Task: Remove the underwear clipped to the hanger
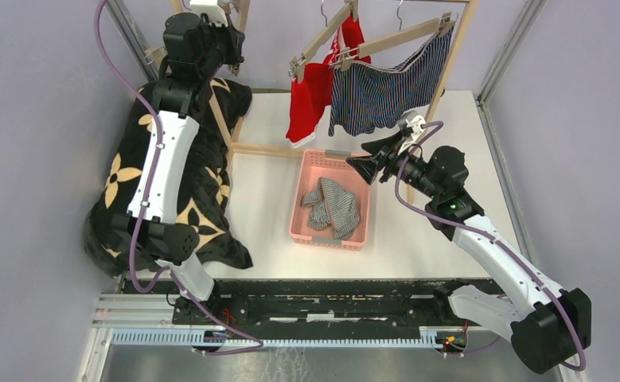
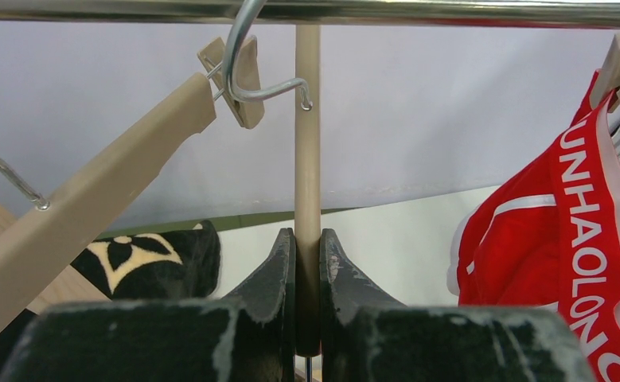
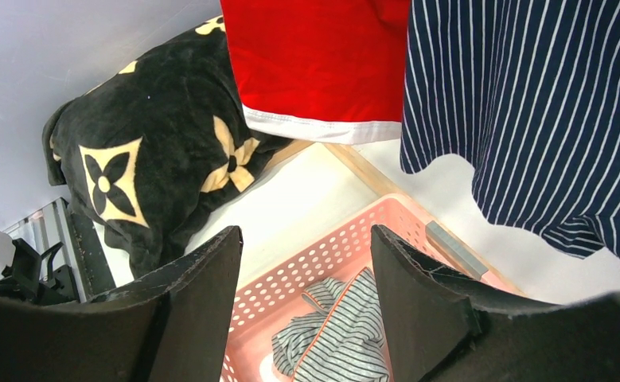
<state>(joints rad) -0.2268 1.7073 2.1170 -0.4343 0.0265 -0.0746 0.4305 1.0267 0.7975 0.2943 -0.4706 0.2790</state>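
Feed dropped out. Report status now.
Left hand shut on beige bar. Right hand open, empty. Striped briefs in basket; red briefs, blue boxers clipped up.

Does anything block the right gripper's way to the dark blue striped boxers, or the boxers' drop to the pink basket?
Nothing visible does. The open right gripper faces the dark blue striped boxers across bare air; the red briefs hang beside them. The pink plastic basket below holds only grey-and-white striped briefs.

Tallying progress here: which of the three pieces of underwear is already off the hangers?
The grey-and-white striped briefs: they lie crumpled in the pink basket, while the red briefs and dark blue striped boxers hang clipped to hangers.
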